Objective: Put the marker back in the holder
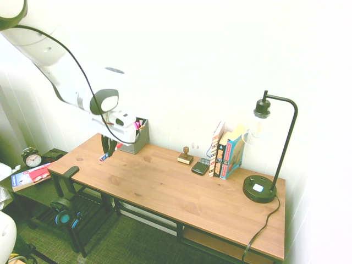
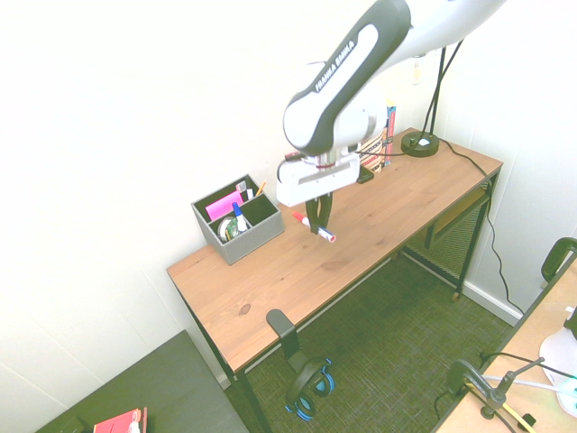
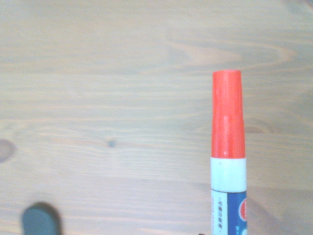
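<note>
Gripper [image 2: 317, 222] pinched the marker [image 2: 313, 225] above the wooden desk [image 2: 379, 225], just beside the holder [image 2: 239, 223].

The grey, slant-sided holder held a pink pad, a blue-capped pen and other colourful pens in the second exterior view; the first exterior view showed mostly its outer wall. The wrist view showed the marker's smooth red cap, white barrel and blue label over pale wood grain.

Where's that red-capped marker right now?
The marker is in the gripper, just above the desk, near the grey holder.
</note>
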